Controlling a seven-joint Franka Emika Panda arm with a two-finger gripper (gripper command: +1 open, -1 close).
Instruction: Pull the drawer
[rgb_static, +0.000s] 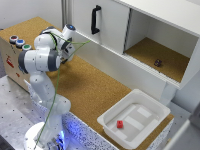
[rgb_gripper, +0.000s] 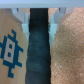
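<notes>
The drawer (rgb_static: 116, 64) is in the tan wooden box at the left, facing the cork table top; it looks closed. My gripper (rgb_static: 69, 49) is at the end of the white arm in the exterior view's left, at the drawer's front, holding its dark handle. The arm partly hides it there. In the blurred wrist view, two pale fingertips (rgb_gripper: 22, 14) stand apart with something dark between them. The drawer shows in the wrist view.
A tall white door with a black handle (rgb_static: 95, 20) stands above the long, low white panel. Beside it is an open compartment holding a small dark object (rgb_static: 158, 63). A white tub (rgb_static: 150, 107) with a red block (rgb_static: 120, 124) sits at the front right. The tan box with coloured buttons (rgb_static: 20, 43) stands behind the arm and also shows in the wrist view (rgb_gripper: 11, 47).
</notes>
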